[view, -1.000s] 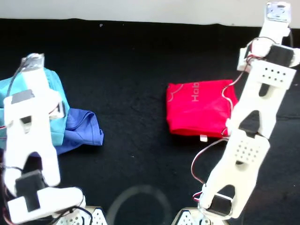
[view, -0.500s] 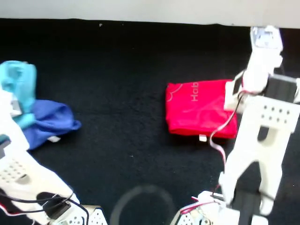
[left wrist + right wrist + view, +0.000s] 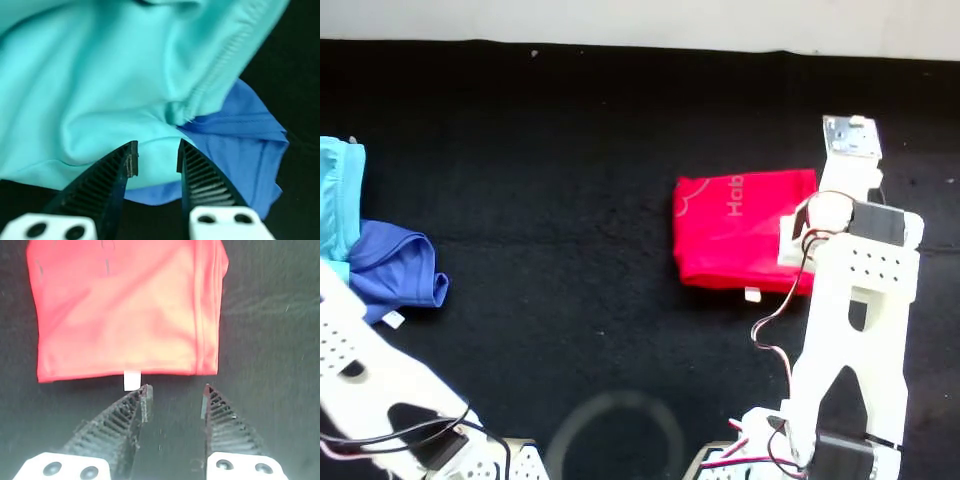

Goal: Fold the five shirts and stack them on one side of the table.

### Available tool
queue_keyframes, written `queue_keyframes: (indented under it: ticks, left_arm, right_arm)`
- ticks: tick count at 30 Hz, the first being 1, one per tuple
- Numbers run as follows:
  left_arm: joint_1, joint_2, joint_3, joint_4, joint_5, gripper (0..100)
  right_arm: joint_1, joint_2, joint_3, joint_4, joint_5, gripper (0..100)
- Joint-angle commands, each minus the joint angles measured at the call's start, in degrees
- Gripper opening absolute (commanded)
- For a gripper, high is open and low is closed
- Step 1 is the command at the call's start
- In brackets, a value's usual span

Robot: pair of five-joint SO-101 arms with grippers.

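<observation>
Red shirt (image 3: 740, 235) folded square, teal shirt (image 3: 338, 195), blue shirt (image 3: 395, 270) bunched well apart

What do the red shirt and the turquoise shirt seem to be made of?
The red shirt looks like thin, smooth, faintly shiny knit, perhaps synthetic: it lies flat with crisp folded edges. The turquoise shirt seems similar soft, sheeny fabric, draping in loose folds, with a ribbed seam.

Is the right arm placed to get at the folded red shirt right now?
Probably yes: the right gripper is open just short of the red shirt, at its tagged edge, and nothing lies between them.
</observation>
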Motion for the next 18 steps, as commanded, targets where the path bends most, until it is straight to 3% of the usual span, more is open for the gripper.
queue_keyframes:
  ticks: [1,4,8,16,18]
  left_arm:
    - [4.7,-2.9,-5.4,4.0,-0.4,15]
    - [7.4,-6.6,-3.9,4.0,-0.4,15]
    - [10.7,-14.3,4.7,4.0,2.0,15]
    - [16.6,-31.9,41.0,3.9,2.6,15]
    - [17.4,-35.0,50.5,0.2,2.6,15]
  right_arm:
    - [-0.1,3.9,-1.6,-2.3,-0.8,21.7]
    - [-0.1,11.1,-5.6,-2.6,-4.6,29.2]
    - [-0.3,21.8,-13.3,-2.6,-7.5,30.7]
    - [-0.6,41.3,-34.2,-2.6,-10.8,31.0]
    - [-0.4,46.1,-38.8,-2.5,-10.8,31.0]
